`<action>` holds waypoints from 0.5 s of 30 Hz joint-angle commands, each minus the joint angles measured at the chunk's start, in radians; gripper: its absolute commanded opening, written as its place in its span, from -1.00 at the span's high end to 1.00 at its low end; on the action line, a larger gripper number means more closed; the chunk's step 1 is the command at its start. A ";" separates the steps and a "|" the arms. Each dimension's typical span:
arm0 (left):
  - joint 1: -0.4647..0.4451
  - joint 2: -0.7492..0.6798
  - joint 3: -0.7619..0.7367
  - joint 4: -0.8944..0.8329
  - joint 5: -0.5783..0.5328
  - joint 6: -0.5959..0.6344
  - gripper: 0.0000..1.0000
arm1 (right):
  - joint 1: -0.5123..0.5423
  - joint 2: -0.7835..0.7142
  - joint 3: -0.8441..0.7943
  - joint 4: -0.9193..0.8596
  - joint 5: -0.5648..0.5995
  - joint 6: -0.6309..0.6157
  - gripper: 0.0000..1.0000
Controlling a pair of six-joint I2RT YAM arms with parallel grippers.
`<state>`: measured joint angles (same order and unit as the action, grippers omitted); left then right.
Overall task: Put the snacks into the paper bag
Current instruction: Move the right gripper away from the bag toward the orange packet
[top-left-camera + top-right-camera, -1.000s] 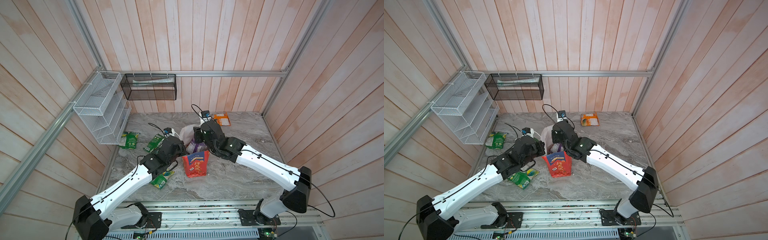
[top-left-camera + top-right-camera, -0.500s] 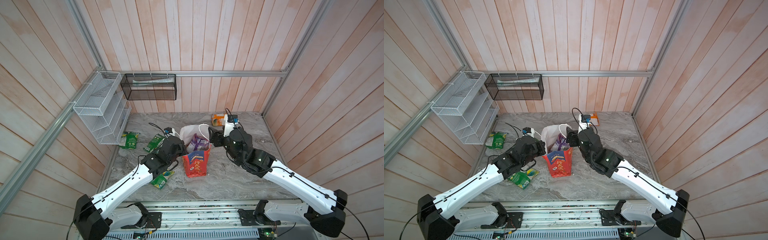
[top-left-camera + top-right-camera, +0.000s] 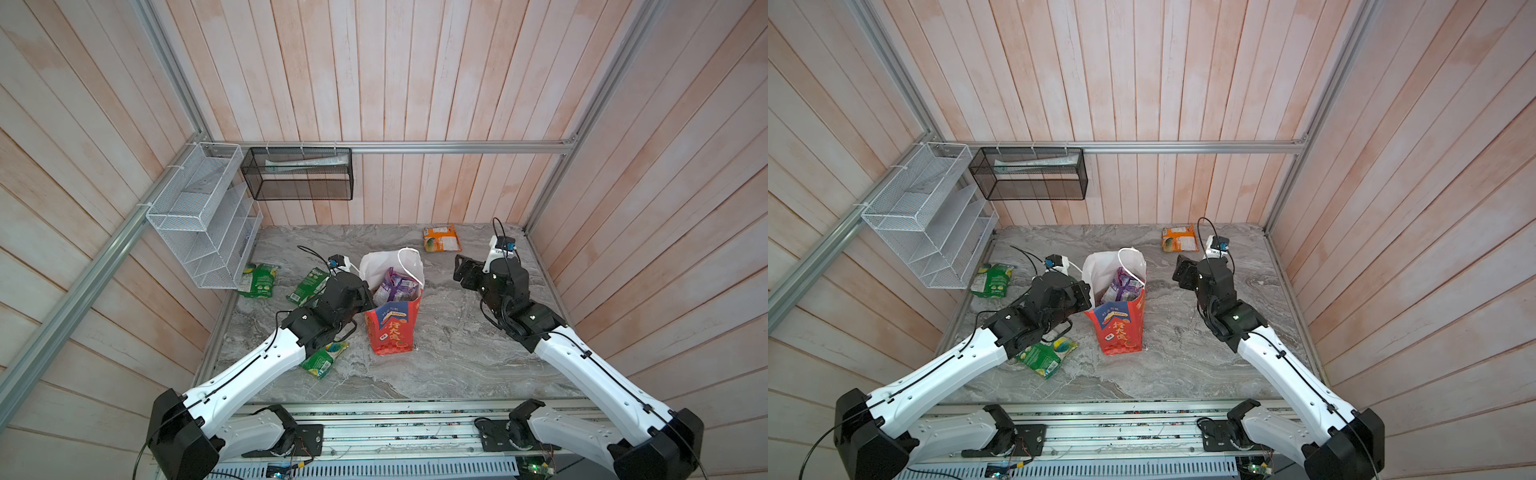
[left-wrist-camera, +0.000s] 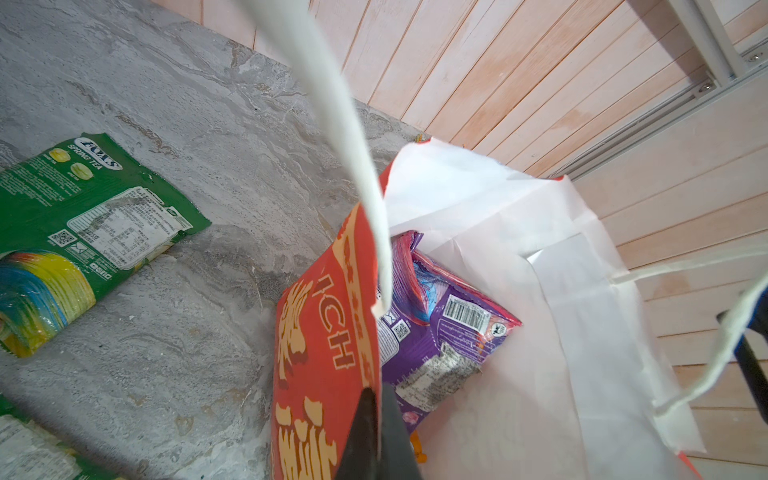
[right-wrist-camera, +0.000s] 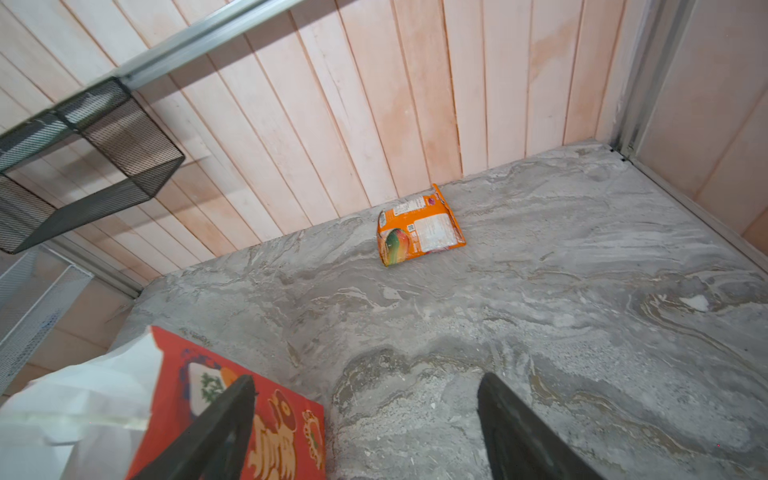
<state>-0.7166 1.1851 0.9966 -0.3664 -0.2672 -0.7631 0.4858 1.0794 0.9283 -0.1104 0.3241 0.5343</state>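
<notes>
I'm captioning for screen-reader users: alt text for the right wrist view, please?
An orange snack packet lies alone on the grey marble table by the wooden wall, ahead of the open, empty right gripper. A red paper bag with white lining stands close to it; a black mesh basket hangs on the wall.

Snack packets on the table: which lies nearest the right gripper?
The orange packet, alone by the back wall, ahead of the right gripper; the green packets all lie beyond the paper bag.

Three green packets (image 3: pixel 258 281) (image 3: pixel 308 284) (image 3: pixel 324 360), one orange packet (image 3: pixel 441 244), one purple packet (image 3: pixel 395 286) (bagged), one paper bag (image 3: pixel 390 328), two wire racks (image 3: pixel 183 208) (image 3: pixel 297 191).
</notes>
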 commanded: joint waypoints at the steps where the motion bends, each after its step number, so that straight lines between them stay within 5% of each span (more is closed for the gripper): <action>1: -0.004 0.002 0.003 -0.005 -0.007 0.011 1.00 | -0.086 0.003 -0.037 0.050 -0.159 0.058 -0.75; 8: -0.004 -0.006 0.002 -0.008 -0.006 0.010 1.00 | -0.300 0.139 -0.115 0.165 -0.420 0.138 -0.85; 15: -0.004 -0.006 0.002 -0.005 -0.005 0.008 1.00 | -0.366 0.378 -0.085 0.294 -0.545 0.224 -0.85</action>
<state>-0.7166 1.1835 0.9966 -0.3664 -0.2668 -0.7635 0.1280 1.3926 0.8131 0.0952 -0.1242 0.7048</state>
